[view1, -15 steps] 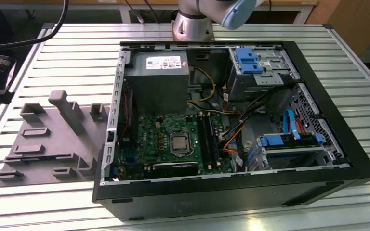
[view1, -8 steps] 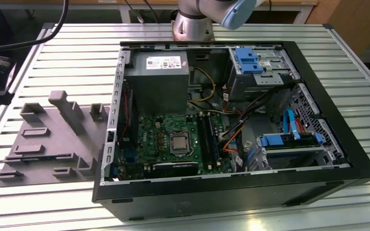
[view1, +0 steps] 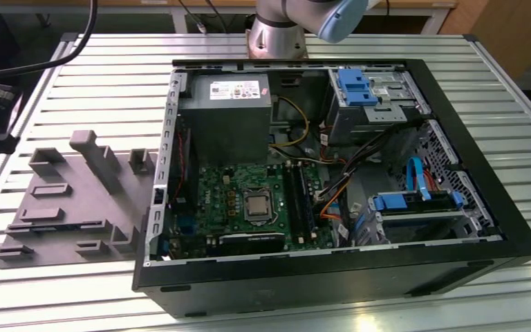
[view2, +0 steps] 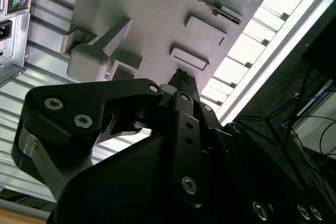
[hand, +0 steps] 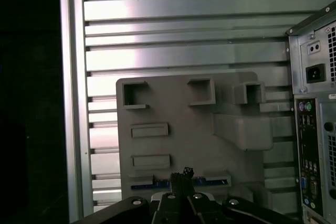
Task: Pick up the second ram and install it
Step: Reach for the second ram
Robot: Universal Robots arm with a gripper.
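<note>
The second ram (hand: 212,183) stands on edge in a slot along one edge of the grey holder tray (hand: 173,108), showing as a thin dark blue strip. In the exterior view it is a dark line (view1: 52,226) near the tray's (view1: 72,200) front edge. My gripper (hand: 181,176) hovers well above that edge of the tray, with its fingers together and nothing between them. The fingertips cover the middle of the ram. In the second wrist view my gripper (view2: 181,77) points down at the tray (view2: 157,19). The green motherboard (view1: 238,200) has long black slots (view1: 298,197).
The open black computer case (view1: 339,277) stands right of the tray, its rear panel (hand: 315,129) facing the tray. Inside are a grey power supply (view1: 224,111), cables and blue drive brackets (view1: 353,86). The arm's base (view1: 279,34) stands behind the case. The slatted metal table (view1: 108,76) carries everything.
</note>
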